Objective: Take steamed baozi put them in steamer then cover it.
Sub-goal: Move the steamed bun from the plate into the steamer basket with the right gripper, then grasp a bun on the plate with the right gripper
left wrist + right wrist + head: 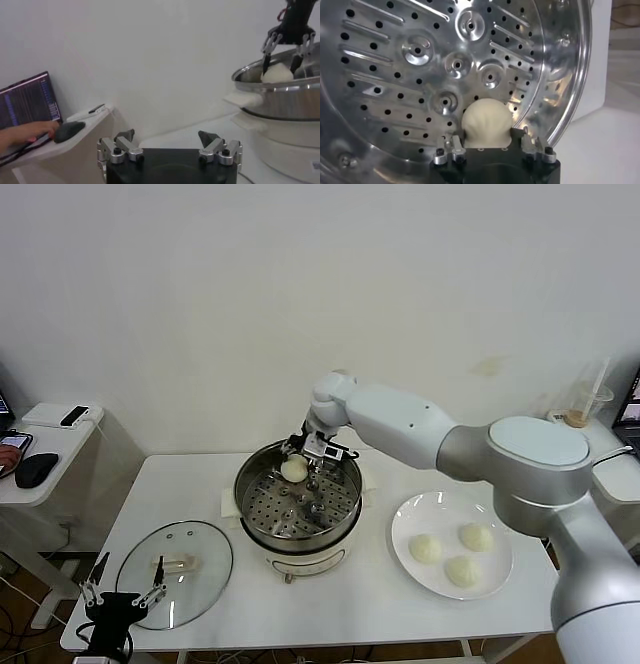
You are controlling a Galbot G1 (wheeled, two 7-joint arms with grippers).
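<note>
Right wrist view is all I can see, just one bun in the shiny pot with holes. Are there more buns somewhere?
Observer: Yes, three plated baozi sit on a white plate, to the right of the steamer.
Operator: Where's the lid?
Observer: The cover lies flat on the table, left of the steamer.
Operator: What's the other arm doing?
Observer: The left gripper hangs open at the cover's near edge, touching nothing. The right gripper is opening around the baozi at the steamer's far side.
</note>
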